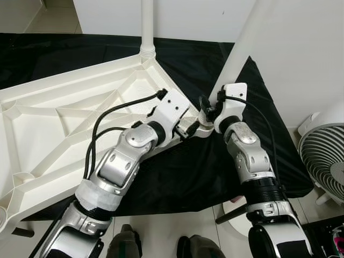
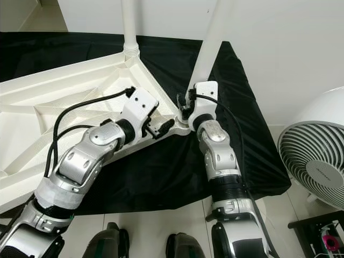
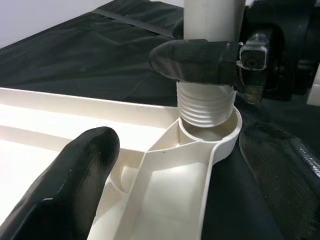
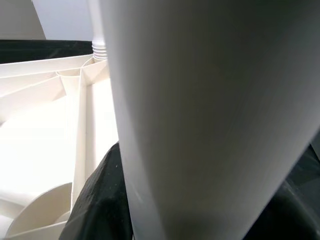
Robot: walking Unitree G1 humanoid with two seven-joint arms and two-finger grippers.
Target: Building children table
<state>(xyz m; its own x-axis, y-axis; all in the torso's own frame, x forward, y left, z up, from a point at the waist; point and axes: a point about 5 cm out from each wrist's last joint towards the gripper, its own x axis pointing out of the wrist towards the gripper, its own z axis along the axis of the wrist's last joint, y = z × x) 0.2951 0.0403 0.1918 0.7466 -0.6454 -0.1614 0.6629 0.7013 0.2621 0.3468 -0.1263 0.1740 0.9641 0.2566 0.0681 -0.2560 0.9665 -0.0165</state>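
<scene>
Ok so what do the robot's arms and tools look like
Both arms are jointed silver metal with black rings at the joints, ending in white wrist housings. Black cables loop outside along each arm. The left tool and right tool each have long black fingers, rounded and glossy at the tips.

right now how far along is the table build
Done: one leg stands in the far corner socket of the upside-down tabletop. In hand: the right gripper holds a second leg, its threaded end sitting at the near corner socket, not fully seated. The left gripper is open by that corner. Left: finishing this leg; other corners can't be judged.
</scene>
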